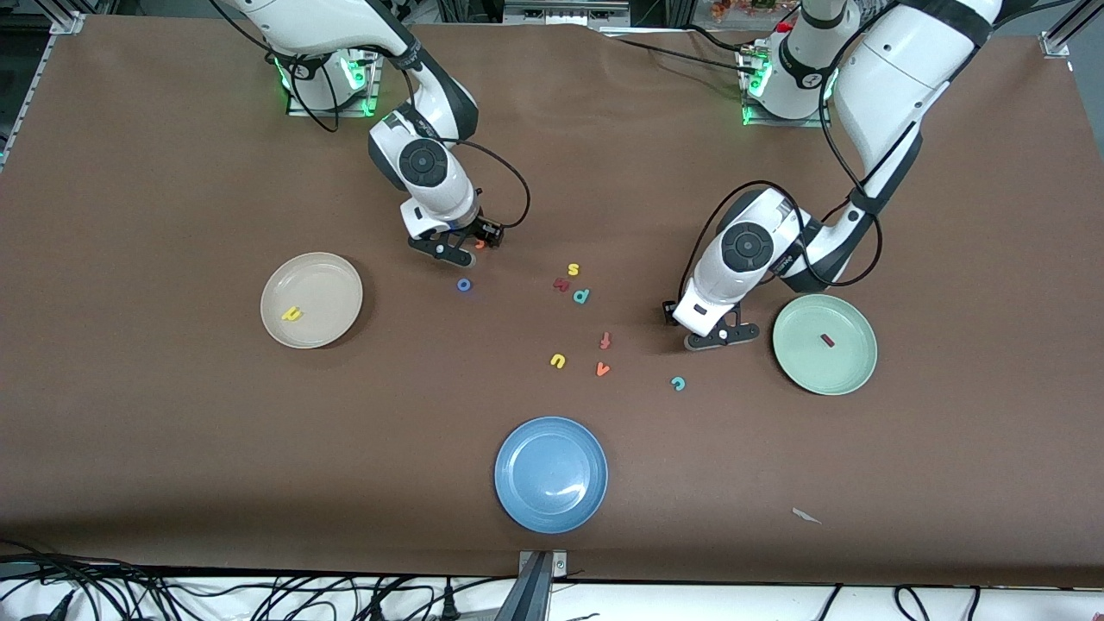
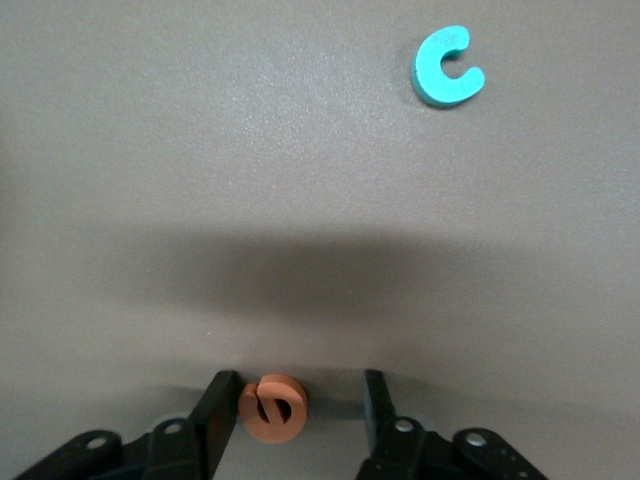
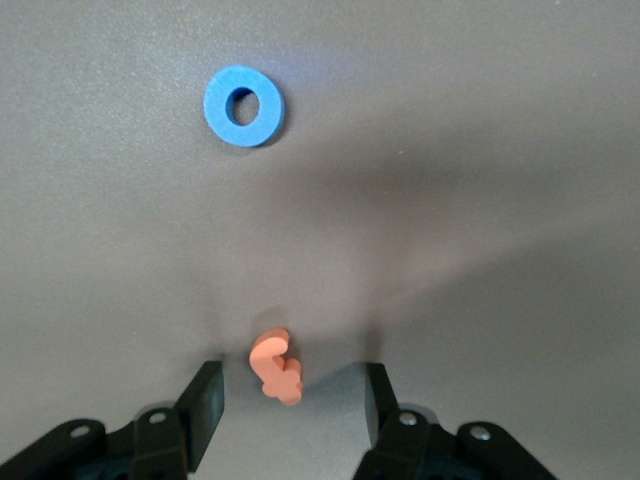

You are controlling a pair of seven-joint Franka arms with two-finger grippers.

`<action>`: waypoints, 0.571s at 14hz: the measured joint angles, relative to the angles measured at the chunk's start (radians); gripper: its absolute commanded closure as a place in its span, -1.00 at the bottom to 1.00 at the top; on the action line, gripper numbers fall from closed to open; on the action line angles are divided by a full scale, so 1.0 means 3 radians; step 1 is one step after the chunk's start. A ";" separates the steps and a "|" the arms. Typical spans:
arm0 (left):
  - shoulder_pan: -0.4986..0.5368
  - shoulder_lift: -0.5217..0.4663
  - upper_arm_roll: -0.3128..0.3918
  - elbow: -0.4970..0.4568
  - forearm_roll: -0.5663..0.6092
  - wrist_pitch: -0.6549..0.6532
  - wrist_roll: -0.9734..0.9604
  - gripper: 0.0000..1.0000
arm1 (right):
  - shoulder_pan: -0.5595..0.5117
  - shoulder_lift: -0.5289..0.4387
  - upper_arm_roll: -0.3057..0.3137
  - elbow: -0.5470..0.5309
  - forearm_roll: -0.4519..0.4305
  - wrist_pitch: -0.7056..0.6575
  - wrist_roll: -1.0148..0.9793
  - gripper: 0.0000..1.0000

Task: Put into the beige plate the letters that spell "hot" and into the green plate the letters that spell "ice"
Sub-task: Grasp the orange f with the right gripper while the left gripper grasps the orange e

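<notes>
Both claws low | left claw [image 2: 290, 405] straddles e [image 2: 273, 407] (gaping)

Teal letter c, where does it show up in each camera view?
Front view: teal c on the table, close to the left gripper and the green plate.
Left wrist view: teal c lying apart from the left gripper, which straddles an orange letter.
Right wrist view: not in it.
Shared landmark: the left gripper.

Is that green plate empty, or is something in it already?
Not empty: the green plate holds one small dark red bar-shaped letter, alone near its middle.
</notes>
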 measured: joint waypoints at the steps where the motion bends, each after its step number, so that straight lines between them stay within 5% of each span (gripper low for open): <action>1: 0.0000 0.0000 0.0000 0.0000 0.0000 0.0000 0.0000 0.02 | 0.0001 0.0006 0.0000 0.0000 -0.0010 0.0002 0.0000 -0.21; 8: 0.0000 -0.0011 0.0000 0.0001 0.0001 -0.0004 0.0001 0.22 | 0.0009 0.0017 -0.0004 0.0002 -0.0023 0.0014 0.0000 0.45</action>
